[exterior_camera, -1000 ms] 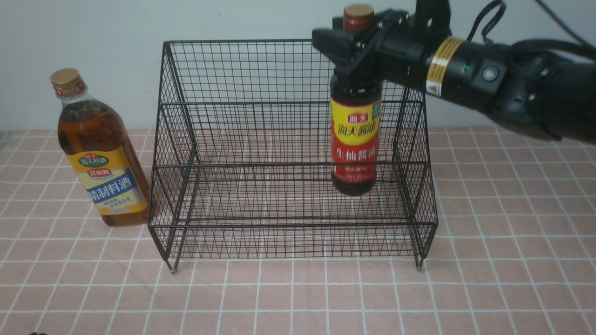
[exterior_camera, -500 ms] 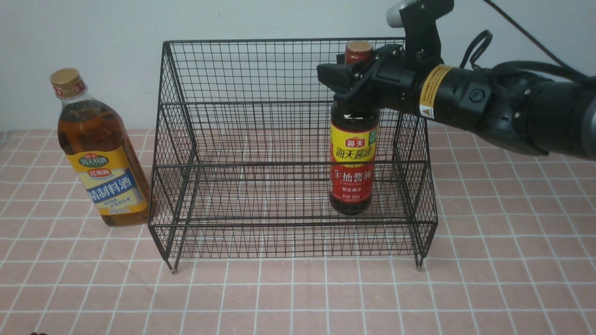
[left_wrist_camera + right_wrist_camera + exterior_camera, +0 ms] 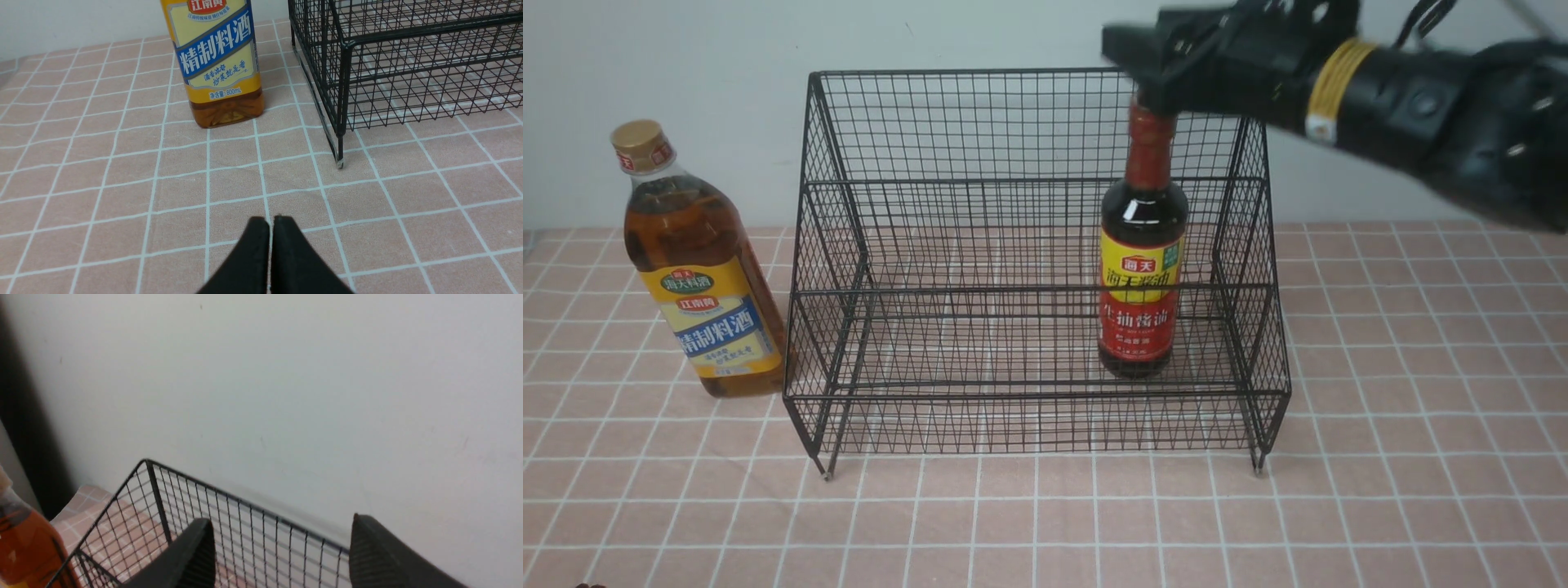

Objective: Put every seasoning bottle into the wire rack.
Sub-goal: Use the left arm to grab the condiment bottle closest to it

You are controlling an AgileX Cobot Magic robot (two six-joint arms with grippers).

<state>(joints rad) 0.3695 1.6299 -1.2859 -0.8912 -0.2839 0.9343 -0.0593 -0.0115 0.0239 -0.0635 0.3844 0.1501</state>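
The black wire rack (image 3: 947,245) stands mid-table. The dark bottle (image 3: 1139,269) with red neck and yellow-red label stands upright on the rack's lower tier at the right. My right gripper (image 3: 1143,49) is open and empty just above the bottle's cap; in the right wrist view it (image 3: 282,539) is above the rack's rim (image 3: 245,502). The amber bottle (image 3: 698,278) with gold cap stands on the table left of the rack and also shows in the left wrist view (image 3: 220,65). My left gripper (image 3: 270,222) is shut and empty, low over the cloth in front of it.
A pink checked cloth (image 3: 1045,514) covers the table. A pale wall stands close behind the rack. The rack's front left foot (image 3: 339,163) sits to the right of the amber bottle.
My right gripper lowered the dark bottle onto the rack's lower tier, let go of it and rose above its cap. The left arm has not moved.
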